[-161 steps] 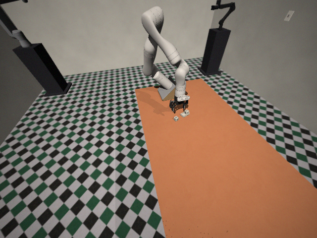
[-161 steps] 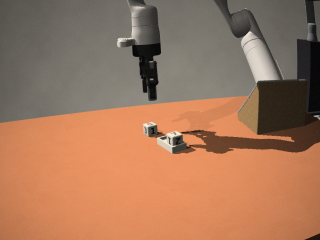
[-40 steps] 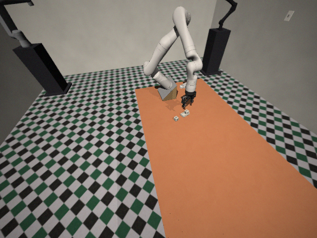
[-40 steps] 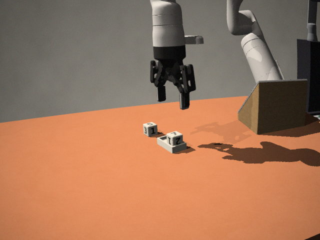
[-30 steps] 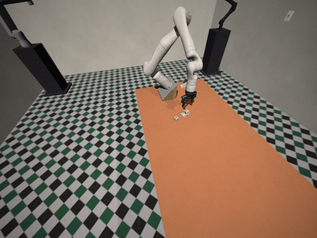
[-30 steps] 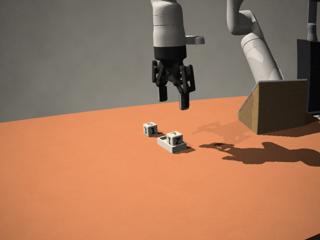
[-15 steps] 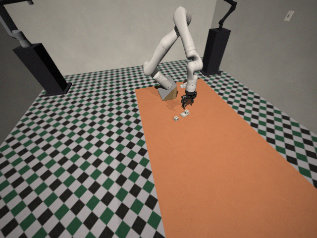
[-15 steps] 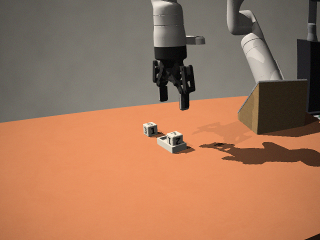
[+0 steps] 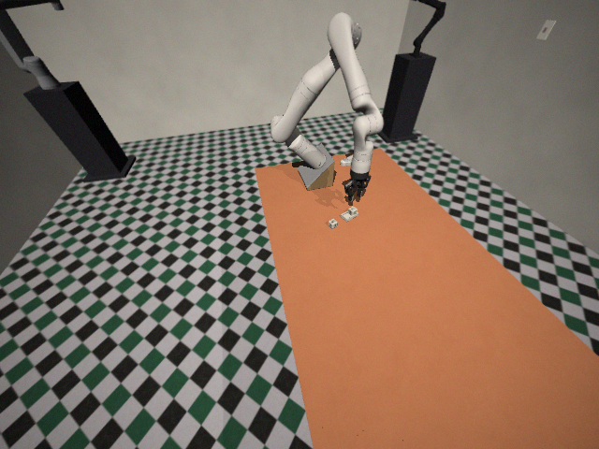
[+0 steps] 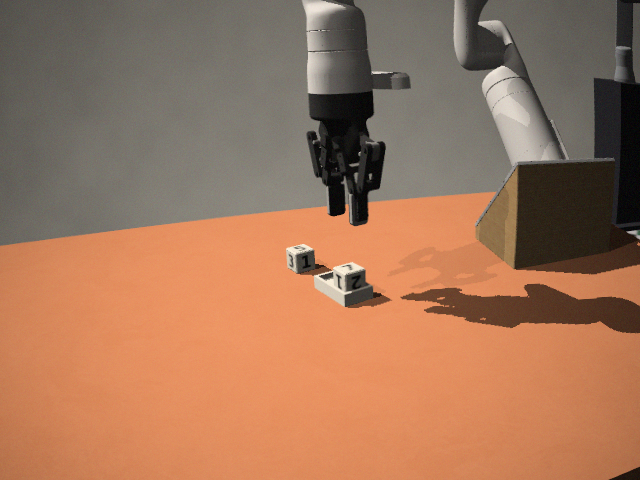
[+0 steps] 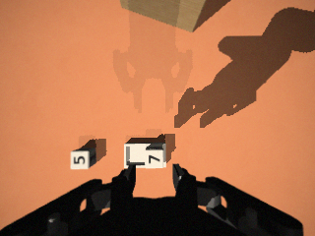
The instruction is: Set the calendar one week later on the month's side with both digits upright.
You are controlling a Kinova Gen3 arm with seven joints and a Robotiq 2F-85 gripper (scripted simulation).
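On the orange table, one digit cube sits in the calendar tray; the other stands apart, probably for turning. The gripper hangs above, half-open and empty, likely lining up for a grasp.

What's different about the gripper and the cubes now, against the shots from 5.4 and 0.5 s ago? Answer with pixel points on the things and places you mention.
Since 5.4 s ago, the gripper (image 9: 355, 198) (image 10: 347, 218) (image 11: 154, 172) has shifted rightward in both outside views and turned. Since 0.5 s ago, its fingers have drawn closer together, holding nothing. The loose cube (image 9: 332, 224) (image 10: 299, 259) (image 11: 80, 159), tray (image 9: 344, 216) (image 10: 330, 292) (image 11: 140, 154) and cube in it (image 9: 353, 211) (image 10: 348, 277) (image 11: 154, 156) look unmoved.
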